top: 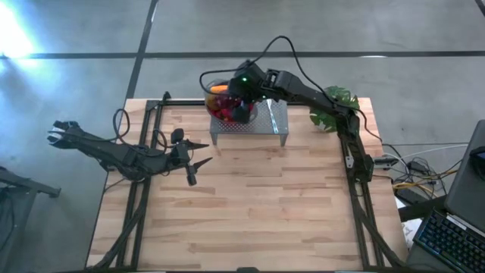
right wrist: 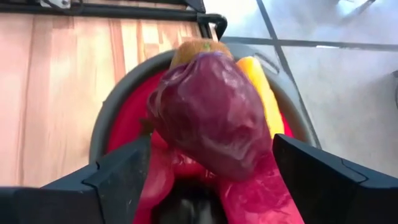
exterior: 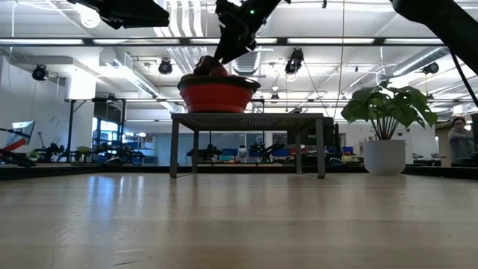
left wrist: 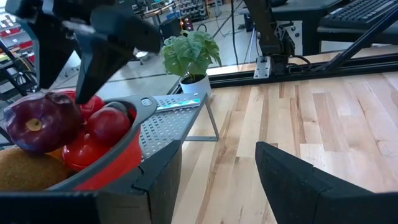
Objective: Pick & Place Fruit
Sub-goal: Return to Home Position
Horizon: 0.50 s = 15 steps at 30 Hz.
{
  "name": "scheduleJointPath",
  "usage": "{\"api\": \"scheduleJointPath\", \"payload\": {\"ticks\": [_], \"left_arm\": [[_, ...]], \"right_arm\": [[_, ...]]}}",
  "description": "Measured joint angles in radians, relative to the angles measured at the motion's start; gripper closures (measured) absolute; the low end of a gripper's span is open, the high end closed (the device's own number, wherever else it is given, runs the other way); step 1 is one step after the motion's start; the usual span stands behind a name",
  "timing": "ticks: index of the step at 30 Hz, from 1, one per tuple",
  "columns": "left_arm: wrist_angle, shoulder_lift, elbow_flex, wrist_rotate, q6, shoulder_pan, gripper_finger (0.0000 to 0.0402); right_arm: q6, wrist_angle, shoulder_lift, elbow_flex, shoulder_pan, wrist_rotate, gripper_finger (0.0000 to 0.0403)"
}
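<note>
Fruit [top: 227,106] heaped in red bowl [exterior: 216,96] on perforated shelf [top: 269,121] at far edge of table [top: 250,220]. Maroon apple [right wrist: 208,112] topmost, orange piece [right wrist: 258,81] and kiwi [right wrist: 196,45] lodged by rim behind it. Wide bare tabletop seen in front of shelf. Lower fruit hidden by pile and bowl wall. Right gripper [right wrist: 211,146] held over bowl, fingers spread either side of apple, nothing gripped. Left gripper [top: 203,153] held over table's left side, fingers parted, empty. Plant [top: 333,106] near shelf's right end.

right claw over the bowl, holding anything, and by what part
Nothing is held. The right claw is open above the maroon apple, which rests in the red strainer bowl. The left claw is open and empty.
</note>
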Motion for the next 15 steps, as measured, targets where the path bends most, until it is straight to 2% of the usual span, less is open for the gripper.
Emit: {"api": "scheduleJointPath", "payload": {"ticks": [9, 15], "left_arm": [[-0.006, 0.0, 0.0, 0.0, 0.0, 0.0, 0.0191], [-0.007, 0.0, 0.0, 0.0, 0.003, 0.0, 0.0191]], "right_arm": [[-0.005, -0.026, -0.026, 0.0, 0.023, 0.0, 0.0114], [-0.005, -0.065, -0.056, 0.0, 0.045, -0.001, 0.0158]]}}
